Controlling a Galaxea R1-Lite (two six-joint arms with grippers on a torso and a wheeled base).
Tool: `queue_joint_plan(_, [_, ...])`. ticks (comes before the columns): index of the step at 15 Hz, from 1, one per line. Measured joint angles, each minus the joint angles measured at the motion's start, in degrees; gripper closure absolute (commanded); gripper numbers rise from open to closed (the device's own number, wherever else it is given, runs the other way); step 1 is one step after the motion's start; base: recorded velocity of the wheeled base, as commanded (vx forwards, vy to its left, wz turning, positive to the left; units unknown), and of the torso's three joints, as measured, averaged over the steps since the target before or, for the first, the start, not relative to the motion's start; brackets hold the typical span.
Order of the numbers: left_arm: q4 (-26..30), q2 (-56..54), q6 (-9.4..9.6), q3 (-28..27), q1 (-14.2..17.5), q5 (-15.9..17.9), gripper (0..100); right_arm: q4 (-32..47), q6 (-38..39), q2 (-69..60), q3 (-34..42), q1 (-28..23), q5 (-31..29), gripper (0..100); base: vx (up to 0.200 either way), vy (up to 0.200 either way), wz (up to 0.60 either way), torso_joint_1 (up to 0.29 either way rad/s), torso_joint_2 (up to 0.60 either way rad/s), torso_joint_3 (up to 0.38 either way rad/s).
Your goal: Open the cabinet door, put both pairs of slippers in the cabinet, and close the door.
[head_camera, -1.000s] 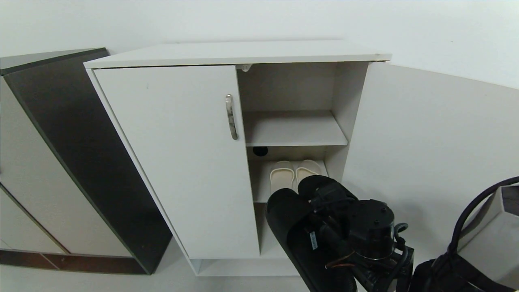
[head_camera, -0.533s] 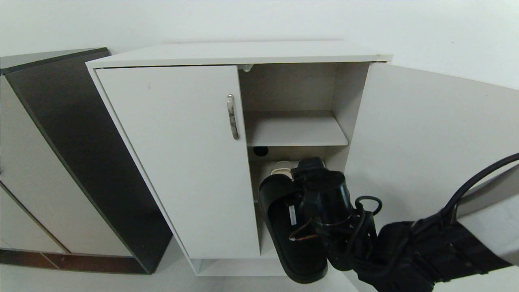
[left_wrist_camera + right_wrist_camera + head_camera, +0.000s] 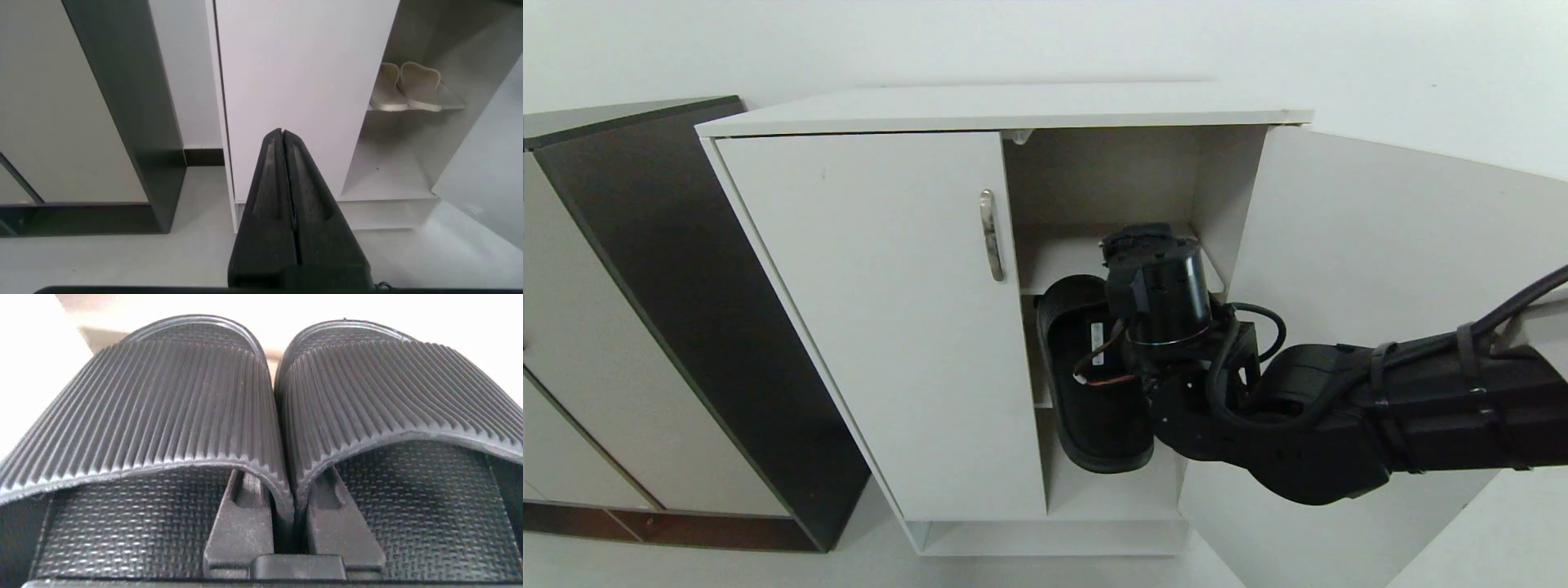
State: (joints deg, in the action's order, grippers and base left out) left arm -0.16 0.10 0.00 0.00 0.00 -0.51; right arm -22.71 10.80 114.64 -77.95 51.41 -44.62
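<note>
A pair of black slippers (image 3: 1086, 384) hangs toe-up in the open right half of the white cabinet (image 3: 980, 106), level with its middle shelves. My right gripper (image 3: 286, 531) is shut on the slippers' two touching inner edges, one finger under each ribbed strap (image 3: 163, 400). In the head view my right wrist (image 3: 1164, 286) covers the fingers. A cream pair of slippers (image 3: 404, 86) lies on a lower shelf inside. My left gripper (image 3: 282, 143) is shut on nothing, low in front of the closed left door (image 3: 302, 73).
The right door (image 3: 1380, 245) stands swung wide open beside my right arm. The left door has a metal handle (image 3: 990, 235). A dark and grey cabinet (image 3: 686, 286) stands a little way to the white one's left. The bottom compartment (image 3: 1111, 490) is bare.
My right arm has risen and pushed forward, carrying the black slippers from below the opening up into it. They now hide the cream pair in the head view.
</note>
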Motion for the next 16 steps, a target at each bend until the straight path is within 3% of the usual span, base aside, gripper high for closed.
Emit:
queue_joint_plan(7, [0.0, 0.0, 0.0, 0.0, 0.0, 0.0, 100, 1.1, 0.1, 1.5, -1.8, -0.7, -1.8, 100, 0.0, 0.0, 0.0, 0.0, 0.0, 0.0])
queue_joint_plan(16, [0.0, 0.0, 0.0, 0.0, 0.0, 0.0, 100, 0.9, 0.1, 2.0, -2.1, -0.7, -1.9, 100, 0.2, 0.0, 0.0, 0.002, 0.0, 0.003])
